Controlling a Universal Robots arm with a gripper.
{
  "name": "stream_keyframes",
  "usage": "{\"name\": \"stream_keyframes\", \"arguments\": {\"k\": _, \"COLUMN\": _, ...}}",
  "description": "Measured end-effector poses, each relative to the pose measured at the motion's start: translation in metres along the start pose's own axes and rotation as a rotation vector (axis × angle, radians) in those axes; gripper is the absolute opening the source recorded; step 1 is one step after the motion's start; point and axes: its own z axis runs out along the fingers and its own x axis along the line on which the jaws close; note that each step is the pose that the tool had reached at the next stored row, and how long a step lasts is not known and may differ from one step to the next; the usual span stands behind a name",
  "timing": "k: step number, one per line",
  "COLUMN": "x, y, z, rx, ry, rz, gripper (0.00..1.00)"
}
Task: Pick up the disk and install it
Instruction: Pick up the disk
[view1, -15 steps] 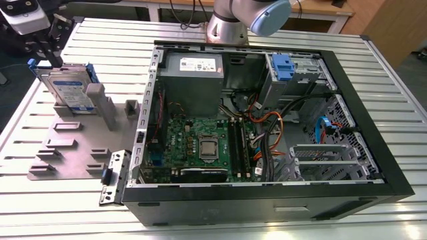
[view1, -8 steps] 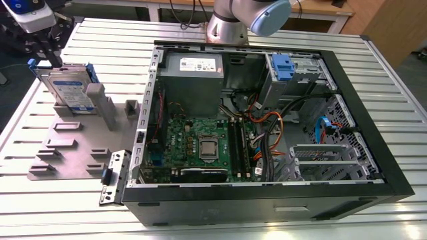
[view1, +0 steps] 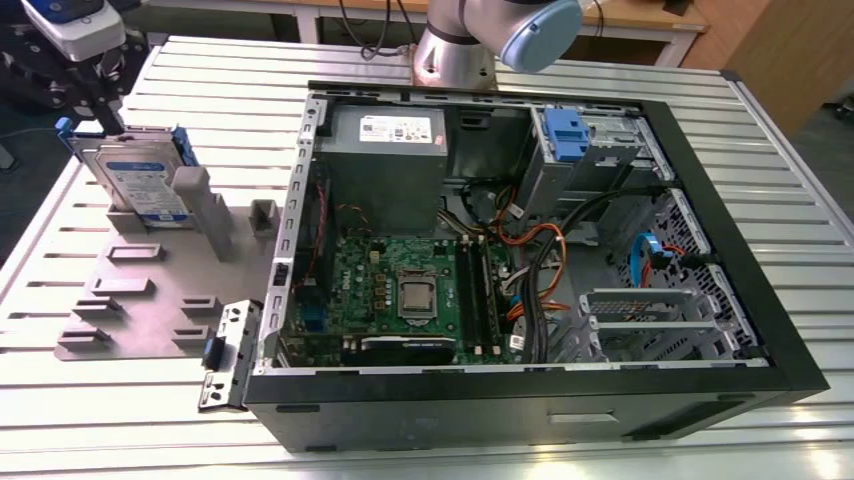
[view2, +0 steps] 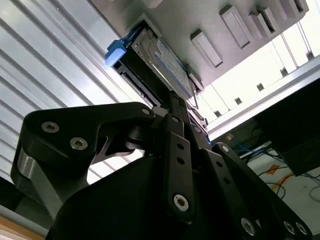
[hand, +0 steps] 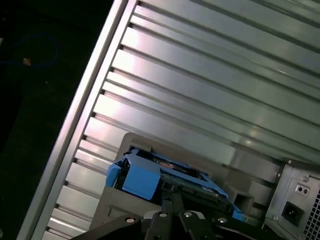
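Bright, even light is falling on the ribbed tabletop (view1: 80, 410), glaring in white streaks in both wrist views, while the computer case (view1: 534, 405) is lying dimmer inside.

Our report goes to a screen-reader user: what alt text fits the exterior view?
The disk stands on edge in a grey fixture at the exterior view's left, with the gripper at its top edge. Beside it on the slatted table lies an open computer case.

Disk (view1: 138, 183): silver-grey, white-and-blue label, blue rails.
Claw (view2: 174, 100): matte black.
Table (view1: 134, 420): silver, ribbed stripes.
Holder plate (view1: 147, 285): plain grey.
Computer case (view1: 534, 405): black.
Motherboard (view1: 400, 285): green.
Drive-bay bracket (view1: 566, 135): blue.
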Motion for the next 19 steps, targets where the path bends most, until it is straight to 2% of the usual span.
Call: {"name": "stream_keyframes", "arguments": {"k": 19, "x": 0.0000, "y": 0.0000, "z": 0.0000, "rx": -0.0061, "ry": 0.0082, "rz": -0.323, "gripper": 0.11}}
